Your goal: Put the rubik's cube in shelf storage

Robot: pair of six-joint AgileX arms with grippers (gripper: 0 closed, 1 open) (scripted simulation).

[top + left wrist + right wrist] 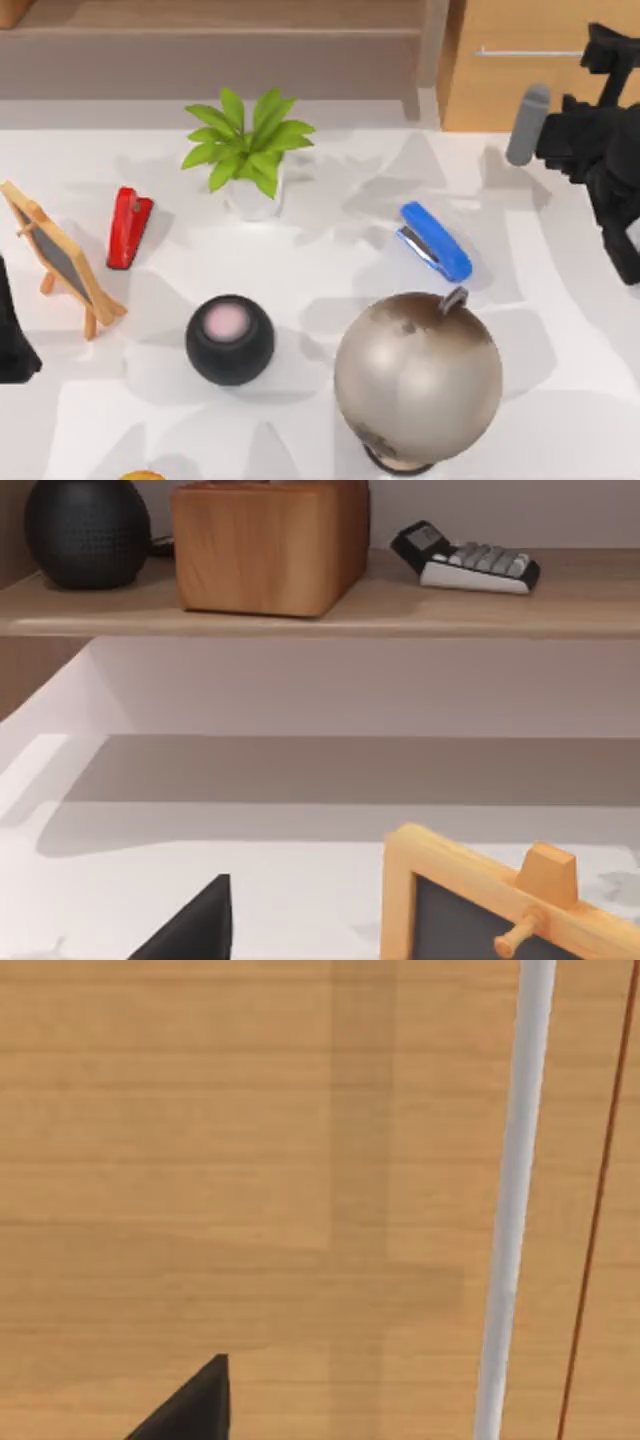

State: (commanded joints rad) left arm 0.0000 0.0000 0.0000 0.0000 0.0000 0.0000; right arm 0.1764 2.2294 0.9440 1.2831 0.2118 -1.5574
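1. Standing at the back of the table (560,330), the shelf storage (220,60) is a long low brown recess with a darker front edge. The left wrist view looks into its shaded opening (350,770).
2. Where the rubik's cube lies cannot be told from these views.
3. Right gripper (608,55): raised at the table's far right, just in front of the orange-tan drawer cabinet (530,90). The right wrist view faces the cabinet's front and its metal handle (510,1200) at close range. Whether this pincer is wide or narrow cannot be told.
4. Left gripper (12,345): at the table's left edge, beside the small chalkboard easel (60,258), whose wooden frame sits close before the left wrist camera (500,910). Its pincer state likewise cannot be told.
5. Things nearest the shelf front: a potted plant (250,150) near the middle of it, a red stapler (128,228) to the plant's left, and a blue stapler (435,240) to its right.
6. Nearer the front of the table: a black ball speaker (229,339) and, to its right, a large grey globe (418,375).
7. On the board above the recess: a second black ball speaker (88,530), a wooden box (270,545) and a calculator (465,560).
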